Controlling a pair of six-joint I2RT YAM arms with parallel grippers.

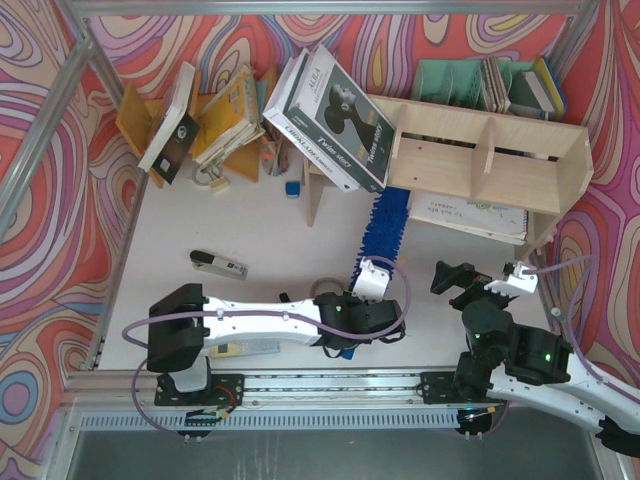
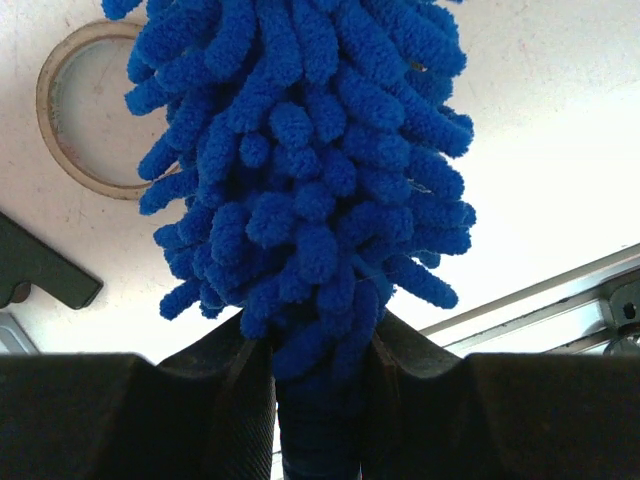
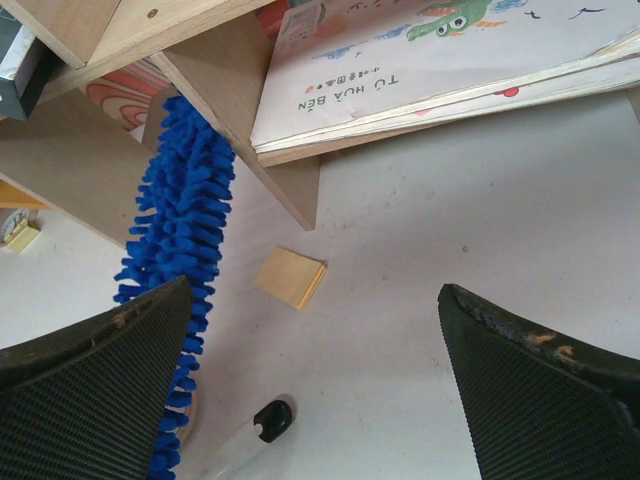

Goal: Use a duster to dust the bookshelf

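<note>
The duster (image 2: 310,180) is clamped at its base between the ribbed black fingers (image 2: 225,410) of the left gripper (image 2: 320,400), with its fluffy strands filling the middle. A tan ring (image 2: 44,100), possibly a tape roll, is seen lying on the white table (image 2: 560,150) behind it.

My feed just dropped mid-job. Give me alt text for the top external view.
The left jaws grip the duster, its blue head reaching up to the left end of the bookshelf's lower tier. The right jaws hang open and empty, short of the shelf's right half.
</note>
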